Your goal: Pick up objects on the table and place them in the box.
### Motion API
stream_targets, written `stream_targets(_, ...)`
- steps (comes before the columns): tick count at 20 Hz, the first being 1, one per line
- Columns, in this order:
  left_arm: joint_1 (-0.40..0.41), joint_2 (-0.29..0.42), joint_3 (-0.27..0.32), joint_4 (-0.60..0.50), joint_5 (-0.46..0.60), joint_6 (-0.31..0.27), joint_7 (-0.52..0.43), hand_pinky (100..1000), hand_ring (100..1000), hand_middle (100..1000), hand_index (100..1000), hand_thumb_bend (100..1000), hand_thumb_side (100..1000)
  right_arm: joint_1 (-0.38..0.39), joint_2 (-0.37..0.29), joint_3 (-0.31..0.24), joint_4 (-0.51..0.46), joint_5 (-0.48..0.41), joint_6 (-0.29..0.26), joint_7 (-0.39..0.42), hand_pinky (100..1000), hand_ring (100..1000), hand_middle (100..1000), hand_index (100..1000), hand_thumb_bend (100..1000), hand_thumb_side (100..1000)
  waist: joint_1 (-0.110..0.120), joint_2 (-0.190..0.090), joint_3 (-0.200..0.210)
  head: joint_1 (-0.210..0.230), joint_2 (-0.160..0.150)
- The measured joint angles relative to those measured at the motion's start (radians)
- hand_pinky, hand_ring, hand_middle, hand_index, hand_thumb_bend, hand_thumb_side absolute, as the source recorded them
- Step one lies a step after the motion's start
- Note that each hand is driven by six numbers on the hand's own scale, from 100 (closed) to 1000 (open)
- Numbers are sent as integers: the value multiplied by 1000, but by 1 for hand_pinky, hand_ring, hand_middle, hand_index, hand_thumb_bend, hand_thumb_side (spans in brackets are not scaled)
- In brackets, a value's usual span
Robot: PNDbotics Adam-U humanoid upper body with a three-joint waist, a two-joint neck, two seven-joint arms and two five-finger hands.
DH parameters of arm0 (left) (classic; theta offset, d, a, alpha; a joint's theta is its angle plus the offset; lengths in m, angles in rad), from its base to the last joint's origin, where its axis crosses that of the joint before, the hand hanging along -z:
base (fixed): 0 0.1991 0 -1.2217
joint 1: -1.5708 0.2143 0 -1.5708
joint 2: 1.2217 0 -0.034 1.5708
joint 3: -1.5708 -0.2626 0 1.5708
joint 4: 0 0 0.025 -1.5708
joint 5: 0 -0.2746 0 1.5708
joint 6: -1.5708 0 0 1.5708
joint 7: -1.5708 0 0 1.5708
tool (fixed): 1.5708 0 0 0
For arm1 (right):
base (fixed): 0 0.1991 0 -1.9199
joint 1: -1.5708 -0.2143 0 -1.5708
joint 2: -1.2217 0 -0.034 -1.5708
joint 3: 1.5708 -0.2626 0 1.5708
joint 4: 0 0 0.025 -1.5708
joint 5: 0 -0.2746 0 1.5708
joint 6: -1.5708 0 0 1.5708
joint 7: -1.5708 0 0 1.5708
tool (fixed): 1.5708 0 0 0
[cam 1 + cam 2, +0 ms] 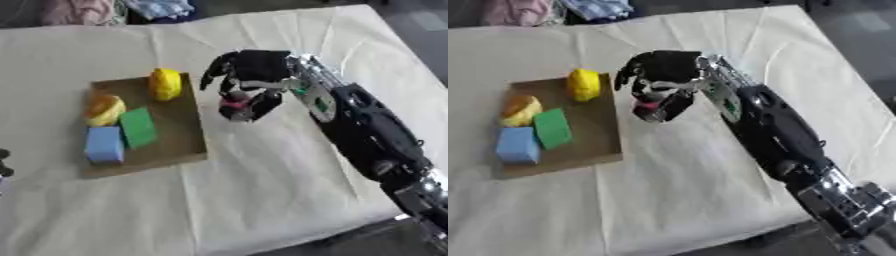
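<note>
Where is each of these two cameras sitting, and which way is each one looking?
Left eye view: in the robot's head, looking down at the cloth-covered table; the right arm enters from the right, its right hand curled round a small red thing beside the box. A dark bit at the left edge may be the left hand.
Right eye view: same head, set slightly to the right, same downward look; right arm and hand only.
Shared: box holding the yellow, orange, green and blue objects.

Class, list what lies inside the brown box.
Inside the brown box: a yellow object, an orange-and-yellow object, a green block and a blue block. Anything beneath them is covered.
</note>
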Motion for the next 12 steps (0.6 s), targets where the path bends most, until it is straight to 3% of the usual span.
stream_targets(6,0,0,0,0,1,0,-1,743,538,602,826,100,678,-61,65,60,-3,2,-1,-23,837,736,737,316,100,226,0,0,7,-4,0)
stream_targets(12,0,0,0,0,1,-2,-2,744,539,602,826,100,677,-105,167,124,-3,-60,1,52,840,731,733,317,100,218,0,0,16,-12,0)
